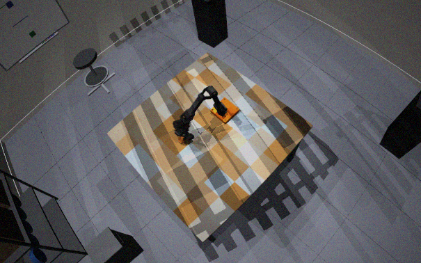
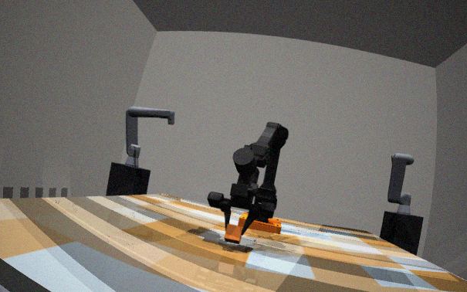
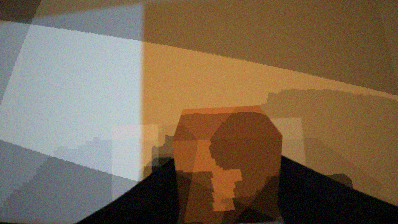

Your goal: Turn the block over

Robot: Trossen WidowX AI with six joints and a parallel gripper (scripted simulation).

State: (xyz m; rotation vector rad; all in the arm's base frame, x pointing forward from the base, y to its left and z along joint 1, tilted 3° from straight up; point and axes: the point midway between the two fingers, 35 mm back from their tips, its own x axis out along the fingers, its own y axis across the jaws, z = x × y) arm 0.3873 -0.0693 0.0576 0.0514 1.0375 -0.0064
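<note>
The orange block (image 2: 233, 233) (image 3: 227, 150) is held between the fingertips of my gripper (image 2: 235, 229) (image 3: 225, 165), which is shut on it. In the exterior view the block leans slightly and hangs just above the table (image 2: 128, 247) (image 1: 199, 181), with a dark shadow below it. In the wrist view it fills the lower middle between the two black fingers, with shadows across its faces. In the top view the block is mostly hidden by the gripper. No marking can be made out on the faces that show, so I cannot tell where the marked side points.
The arm's orange base plate (image 1: 232, 113) (image 2: 261, 225) sits behind the gripper in the exterior view. Patches of coloured light and shadow cross the table. Grey arms on black pedestals (image 2: 128, 180) (image 2: 401, 232) stand beyond the table.
</note>
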